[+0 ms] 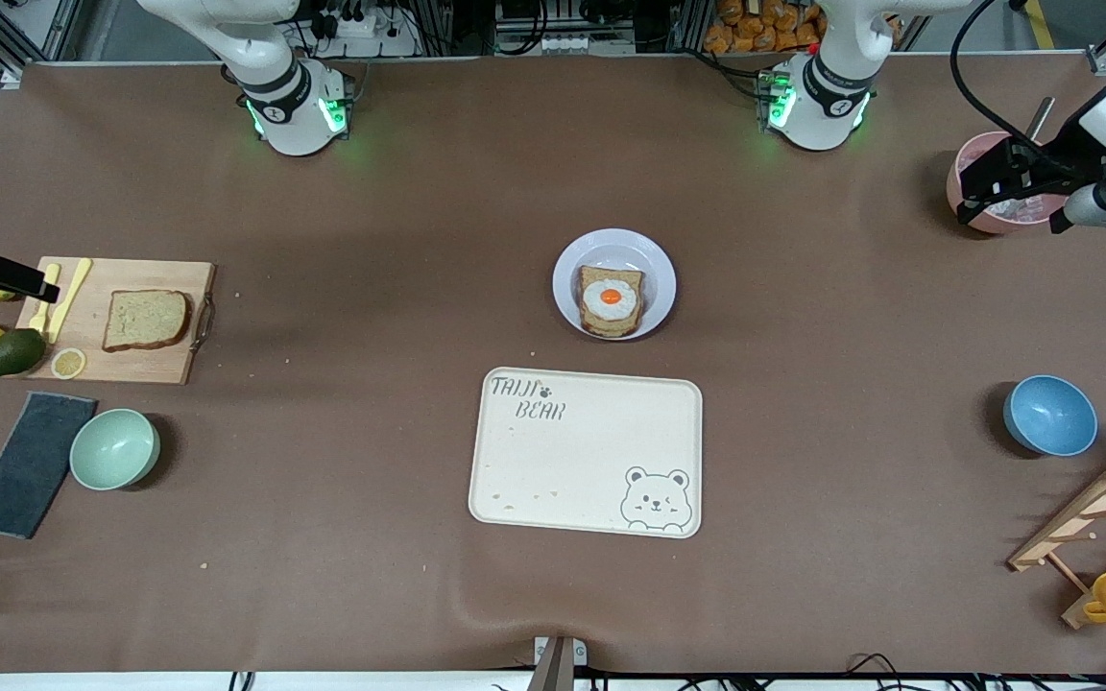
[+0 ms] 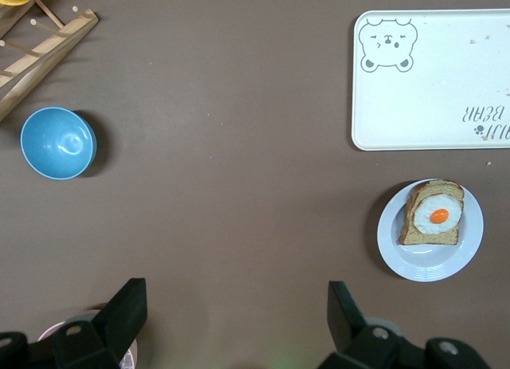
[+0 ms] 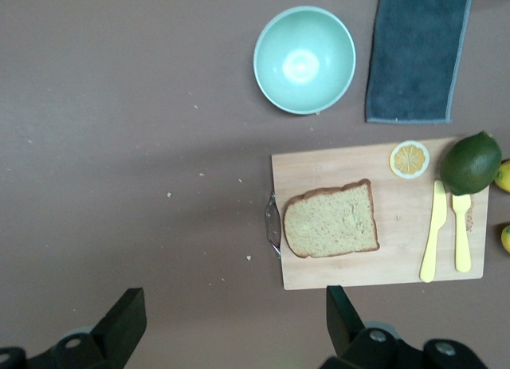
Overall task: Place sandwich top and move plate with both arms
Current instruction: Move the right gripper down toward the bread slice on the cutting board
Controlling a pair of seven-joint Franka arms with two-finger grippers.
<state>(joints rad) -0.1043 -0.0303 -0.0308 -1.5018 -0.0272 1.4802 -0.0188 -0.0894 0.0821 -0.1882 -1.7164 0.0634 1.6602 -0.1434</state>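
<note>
The sandwich top (image 1: pixel 146 320) lies flat on a wooden cutting board (image 1: pixel 164 365) at the right arm's end of the table, beside a yellow knife (image 1: pixel 69 298) and fork (image 1: pixel 44 298), a lemon slice (image 1: pixel 68 363) and an avocado (image 1: pixel 16 351), well apart from the plate (image 1: pixel 661 278), which sits mid-table holding 1 egg-topped bread slice (image 1: pixel 611 300), with the bear tray (image 1: pixel 588 451) just nearer the front camera. Right gripper (image 3: pixel 231 325) hangs over the table near the board, fingers apart, holding nothing. Left gripper (image 2: pixel 237 321) hangs over the pink bowl (image 1: pixel 964 163) at the left arm's end, fingers apart and holding nothing; the blue bowl (image 1: pixel 1049 415) sits nearer the front camera.
</note>
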